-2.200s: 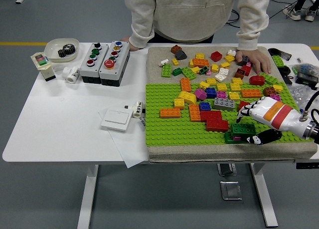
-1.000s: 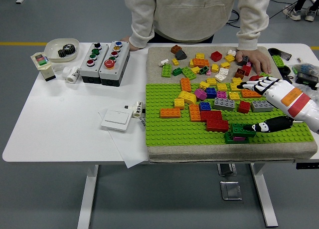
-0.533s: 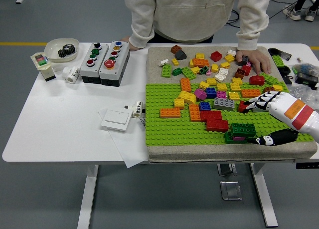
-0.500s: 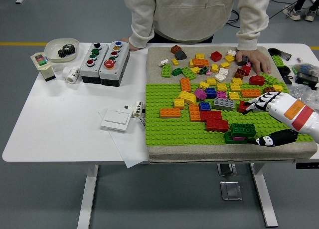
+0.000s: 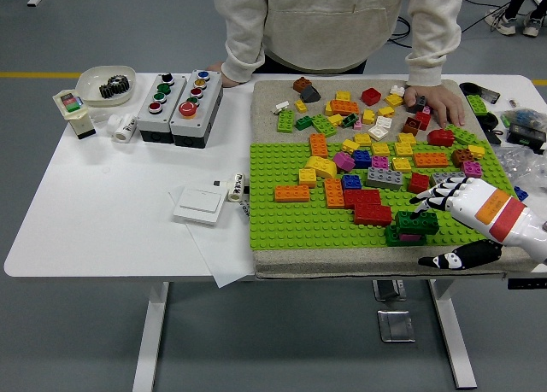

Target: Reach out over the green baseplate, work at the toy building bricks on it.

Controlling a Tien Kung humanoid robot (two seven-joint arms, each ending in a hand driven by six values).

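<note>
Green baseplate (image 5: 291, 221) strewn with many-coloured bricks (image 5: 367, 166)

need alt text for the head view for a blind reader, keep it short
The robot's right hand reaches in from the right over the green baseplate, fingers spread just above a dark green brick stack near its front edge. Loose coloured bricks crowd the far half, where a person's hand rests.

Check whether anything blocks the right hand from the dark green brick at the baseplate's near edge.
Nothing visible does. The right hand has its fingers spread just right of the dark green brick, fingertips at its upper right corner, with red and grey bricks just behind it.
</note>
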